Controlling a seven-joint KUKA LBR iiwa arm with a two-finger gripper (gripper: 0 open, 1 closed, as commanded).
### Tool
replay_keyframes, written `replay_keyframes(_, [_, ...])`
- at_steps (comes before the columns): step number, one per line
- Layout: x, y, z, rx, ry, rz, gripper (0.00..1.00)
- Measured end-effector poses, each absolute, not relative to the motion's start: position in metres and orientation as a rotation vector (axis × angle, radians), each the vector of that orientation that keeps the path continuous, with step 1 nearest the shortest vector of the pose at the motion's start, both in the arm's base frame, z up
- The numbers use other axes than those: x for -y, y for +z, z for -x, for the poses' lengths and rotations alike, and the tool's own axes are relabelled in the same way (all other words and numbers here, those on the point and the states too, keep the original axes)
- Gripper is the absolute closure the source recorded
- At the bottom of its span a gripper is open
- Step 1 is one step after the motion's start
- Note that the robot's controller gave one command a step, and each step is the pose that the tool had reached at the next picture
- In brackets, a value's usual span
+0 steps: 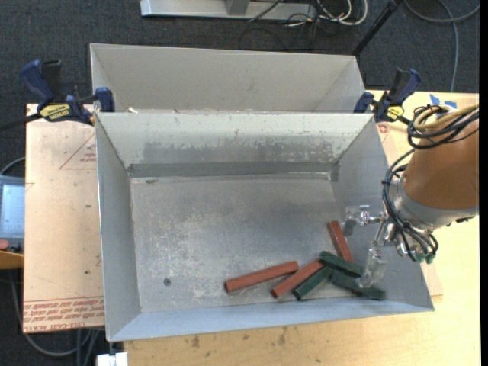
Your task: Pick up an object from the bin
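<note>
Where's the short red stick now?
Camera view, bin's lower right: the short red stick lies tilted just left of the gripper, above the dark green sticks.

Grey metal bin (221, 227), sloped walls. Three red-brown bars (261, 277) and a few dark green bars (311, 285) lie clustered on its floor, near right, some overlapping.

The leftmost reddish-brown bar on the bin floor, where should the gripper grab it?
Around its middle, from straight above, closing across the narrow width: the reddish-brown bar lies flat and long, with bare bin floor along both long sides there.
</note>
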State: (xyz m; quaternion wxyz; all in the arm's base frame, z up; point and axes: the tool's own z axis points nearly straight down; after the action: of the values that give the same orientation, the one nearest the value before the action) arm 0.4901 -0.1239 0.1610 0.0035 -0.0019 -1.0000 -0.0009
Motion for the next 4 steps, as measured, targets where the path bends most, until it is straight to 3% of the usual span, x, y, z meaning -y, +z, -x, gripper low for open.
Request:
replay_keyframes(1, [0.131,0.069,-0.49,3.132,-0.002,0.328,0.0])
replay_keyframes(2, [0.137,0.1,-0.48,3.104,-0.001,0.505,0.0])
replay_keyframes(3, [0.147,0.104,-0.479,2.969,-0.001,1.03,0.0])
replay_keyframes(4, [0.109,0.07,-0.479,2.881,-0.002,1.255,0.0])
